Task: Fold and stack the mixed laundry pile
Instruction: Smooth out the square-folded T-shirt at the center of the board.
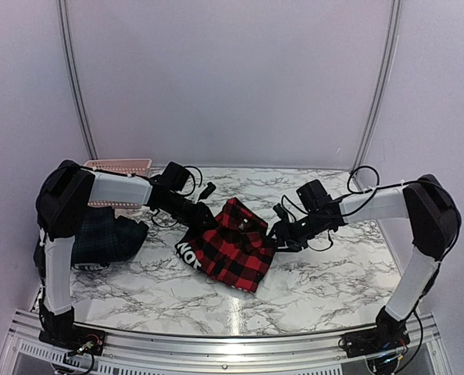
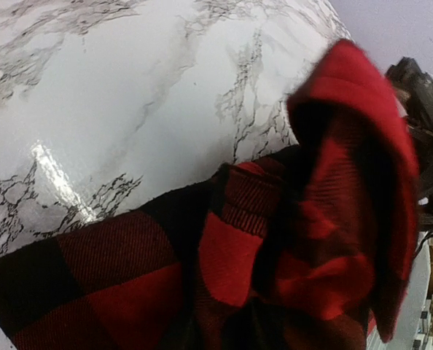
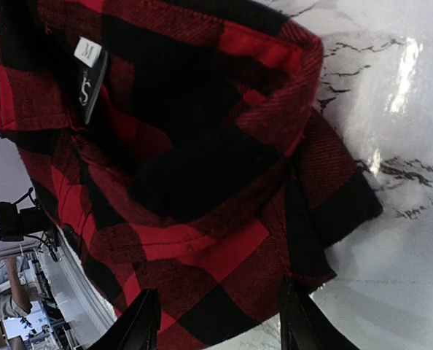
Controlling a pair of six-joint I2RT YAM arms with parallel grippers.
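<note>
Shirt [image 1: 232, 246] lies on the table [image 1: 318, 281] between the 2 pincers, its hem inside the right pincer [image 3: 218, 328], whose fingers stand apart, while the left pincer [image 1: 205, 219] is nearly shut, so both should probably bite deep before lifting.

Rises from both bases at the near edge, elbows high and wide, white forearms of left arm [image 1: 119, 188] and right arm [image 1: 376, 205] sloping inward like mirror images. Ends on the left in the left tool [image 1: 206, 216], pitched down toward the middle, fingers dim in its own wrist view, nearly shut. Ends on the right in the right tool [image 3: 219, 290], pitched down and inward, both dark fingers [image 3: 142, 328] standing apart
</note>
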